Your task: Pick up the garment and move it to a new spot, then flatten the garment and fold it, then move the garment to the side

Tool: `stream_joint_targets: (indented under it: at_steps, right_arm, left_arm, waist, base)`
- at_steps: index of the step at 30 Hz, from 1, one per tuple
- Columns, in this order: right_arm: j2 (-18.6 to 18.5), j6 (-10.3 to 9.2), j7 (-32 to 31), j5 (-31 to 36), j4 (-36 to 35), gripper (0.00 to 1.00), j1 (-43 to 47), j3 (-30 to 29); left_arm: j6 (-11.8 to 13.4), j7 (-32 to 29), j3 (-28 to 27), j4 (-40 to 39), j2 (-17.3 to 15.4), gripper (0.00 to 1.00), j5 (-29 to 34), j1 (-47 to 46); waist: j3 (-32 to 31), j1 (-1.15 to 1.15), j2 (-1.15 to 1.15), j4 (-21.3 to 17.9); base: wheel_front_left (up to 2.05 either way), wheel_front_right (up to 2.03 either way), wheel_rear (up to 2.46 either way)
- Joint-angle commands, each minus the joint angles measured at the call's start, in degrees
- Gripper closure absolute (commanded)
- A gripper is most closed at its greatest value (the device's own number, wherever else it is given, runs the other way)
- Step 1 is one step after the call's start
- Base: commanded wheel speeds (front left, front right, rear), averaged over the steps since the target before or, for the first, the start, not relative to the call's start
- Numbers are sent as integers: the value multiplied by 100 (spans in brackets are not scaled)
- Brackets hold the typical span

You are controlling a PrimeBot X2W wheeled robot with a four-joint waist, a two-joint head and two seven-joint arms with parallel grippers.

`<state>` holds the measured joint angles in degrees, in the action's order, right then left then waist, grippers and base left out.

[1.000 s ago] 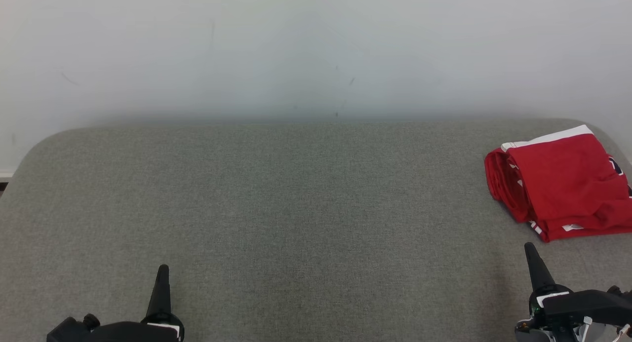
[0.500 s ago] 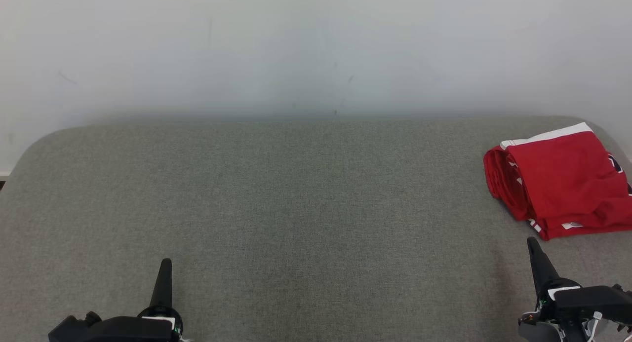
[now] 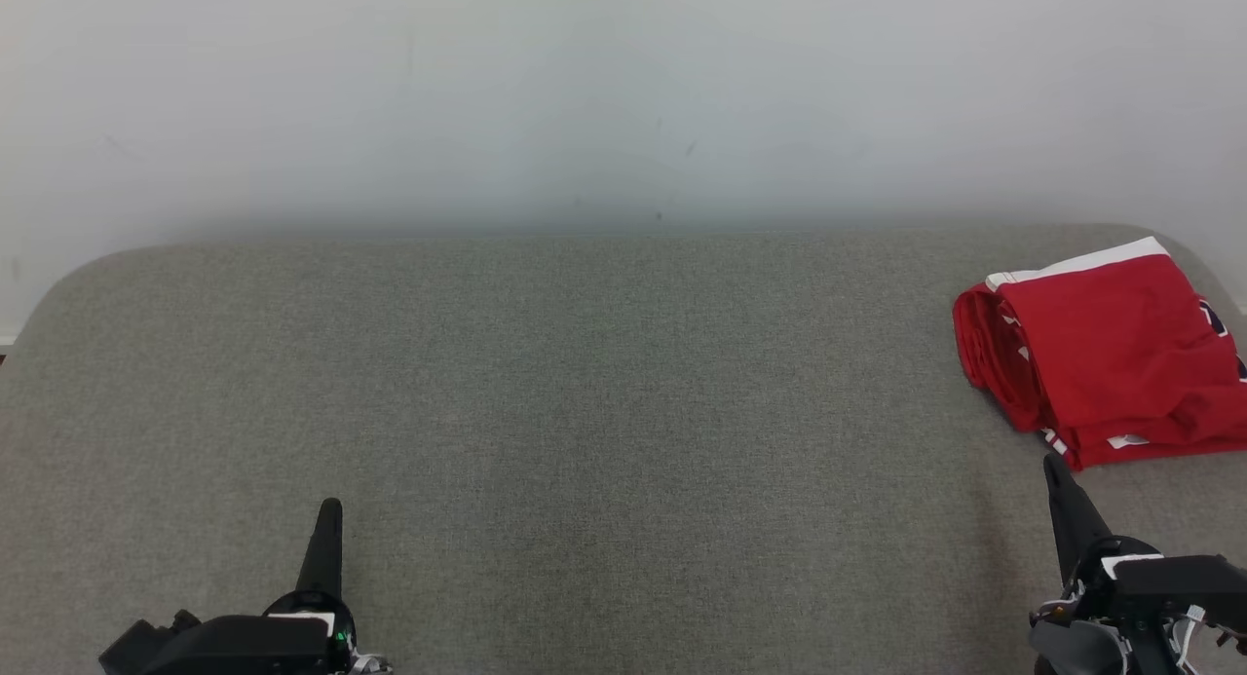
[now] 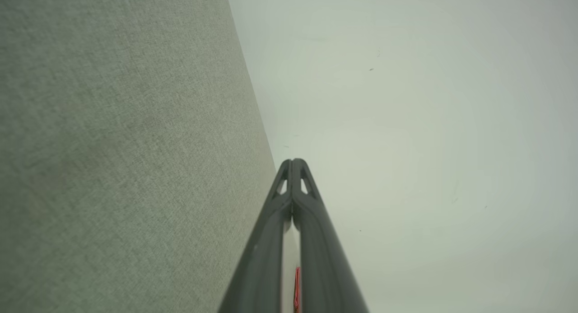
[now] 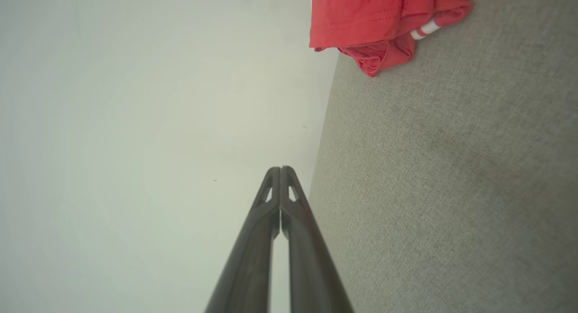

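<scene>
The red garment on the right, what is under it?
The red garment lies folded on the grey fabric surface. Lower layers with white stripes peek out at its near edge; whatever else lies beneath is covered.

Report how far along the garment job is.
Done, it seems: the red garment lies folded in a compact stack at the right end of the grey table. In hand: nothing; the left claw and right claw are shut, empty and clear of the cloth. Left: apparently nothing, unless a neater fold is wanted.
</scene>
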<state>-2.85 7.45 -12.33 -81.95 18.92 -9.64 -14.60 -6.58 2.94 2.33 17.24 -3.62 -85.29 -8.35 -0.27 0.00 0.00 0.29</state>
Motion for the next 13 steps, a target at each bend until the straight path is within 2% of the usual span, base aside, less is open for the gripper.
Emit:
stream_joint_targets:
  at_steps: [1,13]
  right_arm:
    - [-5,5,-47,-104,-13,100,-106,-36]
    - [-5,6,-238,-634,41,100,-200,-142]
  left_arm:
    - [-43,-15,-13,-13,20,100,-128,-108]
    - [-94,-99,-32,15,69,100,-652,-174]
  waist:
    - [3,0,0,-2]
    - [39,0,0,-20]
  base:
    - [0,0,0]
    - [0,0,0]
